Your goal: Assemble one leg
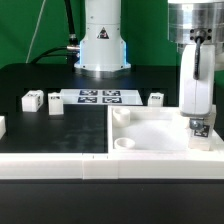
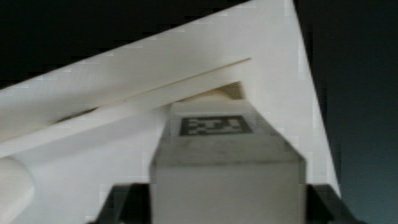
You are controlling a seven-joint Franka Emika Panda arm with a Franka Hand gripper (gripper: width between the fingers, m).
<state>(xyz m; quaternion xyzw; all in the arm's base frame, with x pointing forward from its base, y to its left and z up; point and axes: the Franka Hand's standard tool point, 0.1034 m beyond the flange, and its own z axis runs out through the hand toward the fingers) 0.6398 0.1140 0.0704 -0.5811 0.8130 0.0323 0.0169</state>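
Exterior view, left to right: three small white tagged blocks sit loose on the black table (image 1: 30, 75), two at 9 o'clock (image 1: 32, 100) (image 1: 56, 103) and one near centre (image 1: 156, 98), either side of the flat white marker board (image 1: 98, 96). None of these is the one in play.

The wide white square tray-like top with round corner holes (image 1: 150, 130) fills the 5 o'clock area.

At 3 o'clock the gripper (image 1: 197, 100) hangs straight down over the tray's near-right corner. We read it as closed on the small white upright leg block with a black-and-white tag (image 1: 199, 128), though the fingertips are hard to make out here. In the wrist view the dark fingers (image 2: 329, 205) flank the leg (image 2: 221, 160) on both sides, with no gap visible.

Key relation: leg's long axis is vertical, directly below the gripper, and the tray corner lies just beyond its tip. We can't tell if it touches the corner hole yet.
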